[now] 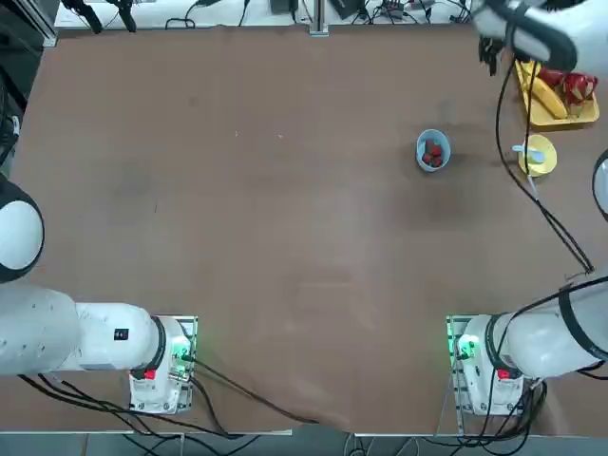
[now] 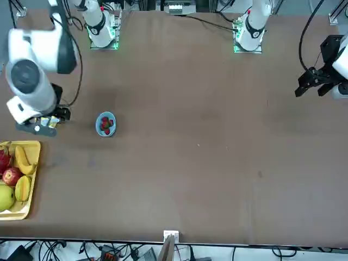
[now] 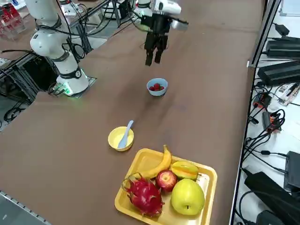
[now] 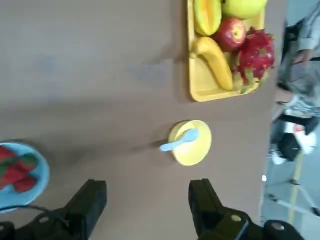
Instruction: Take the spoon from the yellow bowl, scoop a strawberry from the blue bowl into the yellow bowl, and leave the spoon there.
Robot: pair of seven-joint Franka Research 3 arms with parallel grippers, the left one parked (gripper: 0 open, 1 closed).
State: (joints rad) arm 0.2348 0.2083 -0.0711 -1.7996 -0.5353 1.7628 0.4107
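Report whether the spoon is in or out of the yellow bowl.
In: the spoon rests in the yellow bowl, handle over the rim, untouched.

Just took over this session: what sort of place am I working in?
Most likely a robotics lab bench, not a kitchen: a bare brown table with arms bolted on, cables and power bricks alongside. The open right hand hangs above the table; the spoon lies in the yellow bowl.

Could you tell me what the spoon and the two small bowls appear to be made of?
The spoon looks like pale blue-white plastic: thin, opaque, one moulded piece. The yellow bowl and the blue bowl also look like plastic, plain single colours with a smooth, fairly matte surface; glazed ceramic can't be ruled out.
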